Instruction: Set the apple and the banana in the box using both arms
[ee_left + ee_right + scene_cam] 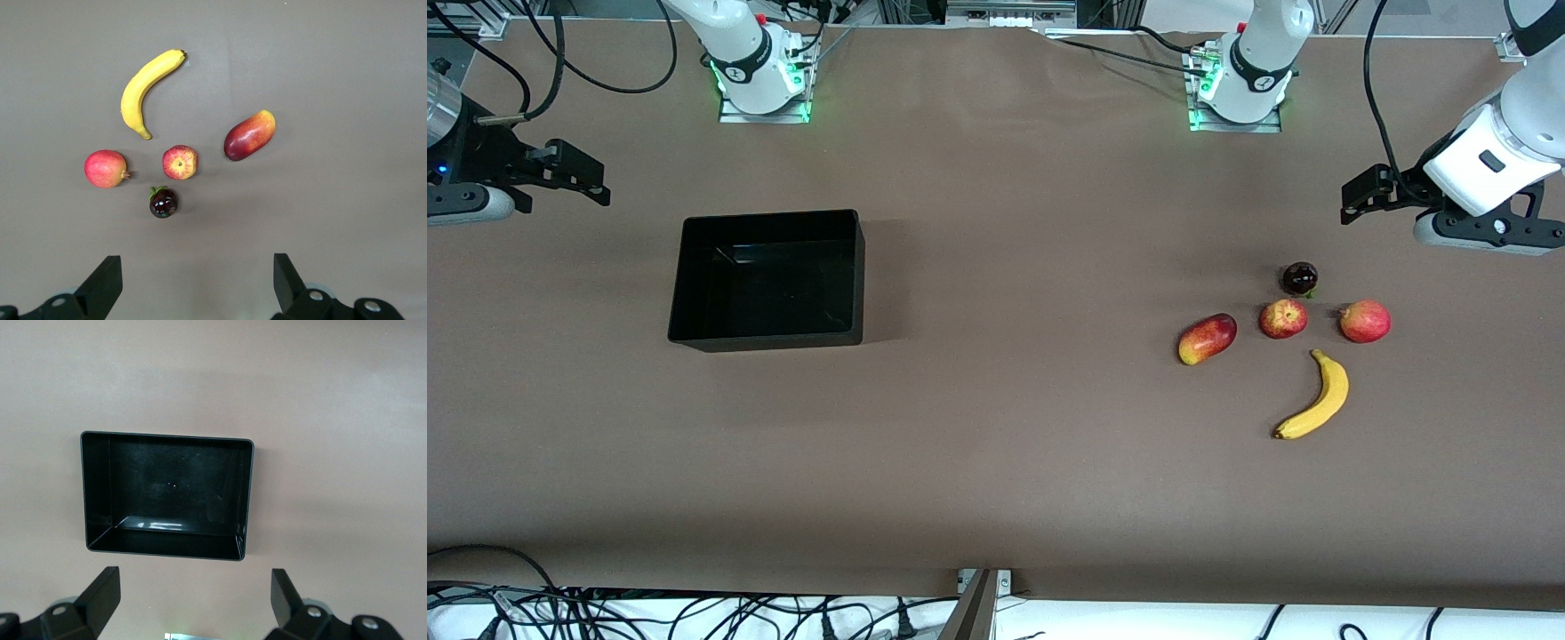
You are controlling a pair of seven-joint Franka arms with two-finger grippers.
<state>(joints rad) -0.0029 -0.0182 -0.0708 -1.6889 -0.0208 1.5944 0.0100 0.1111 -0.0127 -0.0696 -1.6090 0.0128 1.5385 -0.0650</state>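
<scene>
apple (1283, 318): on surface (996, 427), among red look-alikes; banana (1314, 396) nearer the camera than apple; box (767, 277) well apart, empty. left gripper (1356, 197), right gripper (578, 178): fingers apart, aloft. risk: grasping pink-red fruit (1365, 321) by mistake.

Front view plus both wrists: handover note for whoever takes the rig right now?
Left gripper: open, holding nothing, up over the left arm's end of the table near the fruit.
Right gripper: open, holding nothing, up over the right arm's end, near the box.
Box: nothing in it.
Apple: on the table in the middle of the fruit cluster, between the oblong red-and-yellow fruit and the plainer red fruit; a dark round fruit lies just farther from the front camera.
Banana: nearest the front camera of the cluster.
Done: nothing yet.
Left: pick the apple and banana, place both in the box.
</scene>
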